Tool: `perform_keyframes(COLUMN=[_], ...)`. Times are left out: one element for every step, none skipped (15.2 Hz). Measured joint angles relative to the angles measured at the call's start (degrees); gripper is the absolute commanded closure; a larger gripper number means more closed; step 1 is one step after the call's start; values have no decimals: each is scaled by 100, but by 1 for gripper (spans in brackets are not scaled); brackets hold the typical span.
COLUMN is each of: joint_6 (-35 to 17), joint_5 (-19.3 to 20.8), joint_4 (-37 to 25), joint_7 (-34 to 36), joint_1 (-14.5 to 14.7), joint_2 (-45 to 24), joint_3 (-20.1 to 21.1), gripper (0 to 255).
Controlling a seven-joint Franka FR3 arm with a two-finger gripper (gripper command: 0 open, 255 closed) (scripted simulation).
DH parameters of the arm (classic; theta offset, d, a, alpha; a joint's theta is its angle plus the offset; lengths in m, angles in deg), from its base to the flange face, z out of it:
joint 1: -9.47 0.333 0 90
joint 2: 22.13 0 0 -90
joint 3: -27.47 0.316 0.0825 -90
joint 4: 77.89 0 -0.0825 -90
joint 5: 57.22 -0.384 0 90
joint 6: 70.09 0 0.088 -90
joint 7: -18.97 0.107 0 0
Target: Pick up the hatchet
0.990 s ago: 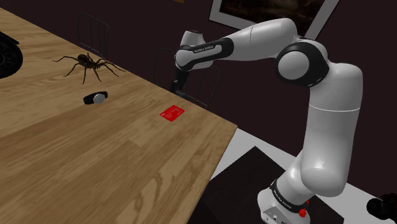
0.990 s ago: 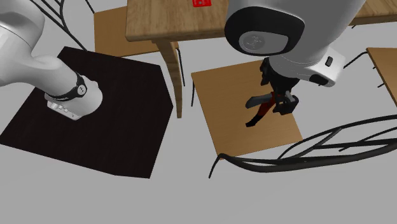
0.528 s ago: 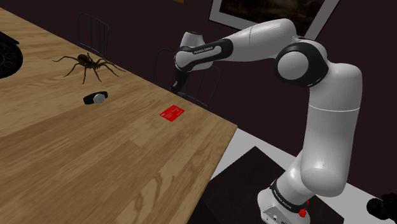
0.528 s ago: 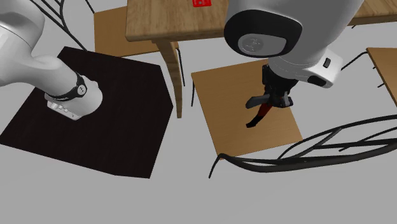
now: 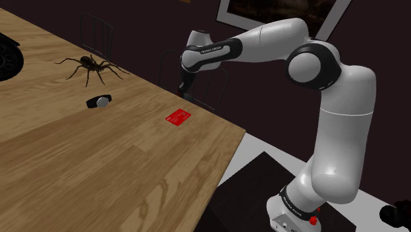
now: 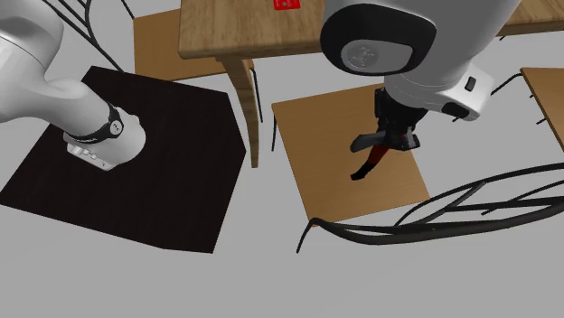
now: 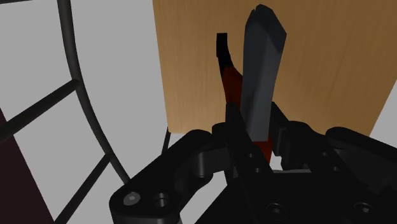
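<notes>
Spider (image 5: 87,66), red card (image 5: 178,118), small black object (image 5: 99,101) on wooden table (image 5: 99,171)

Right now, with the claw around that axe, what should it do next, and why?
Probably lift straight up. The gripper looks shut on the hatchet, which seems to lie on the wooden chair seat, so raising it finishes the pickup.

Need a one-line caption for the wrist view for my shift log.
Wrist view: black jaws shut on the hatchet, its grey head and red-black handle over a wooden chair seat.

Red-handled, dark grey hatchet (image 7: 259,76)
</notes>
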Motion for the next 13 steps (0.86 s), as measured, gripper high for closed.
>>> perform_keyframes(joint_6=[59,109,180,244,320,385,450,511,563,638,706,767,821], joint_5=[4,9,11,17,23,24,27,34,37,41,44,48,52], joint_4=[-22,-30,-79,-116,-162,-221,-245,-287,-306,-363,-415,-444,-500], joint_7=[4,7,6,19,25,19,14,35,33,38,42,49,60], joint_1=[1,2,-2,5,7,-1,-7,5,3,3,3,6,11], joint_2=[36,79,101,130,159,166,207,227,260,278,293,326,325], joint_3=[-2,-4,-7,-8,-9,-13,-17,-16,-18,-19,-21,-22,-21], gripper=[255,255,255,255,255,255,255,255,255,255,255,255,255])
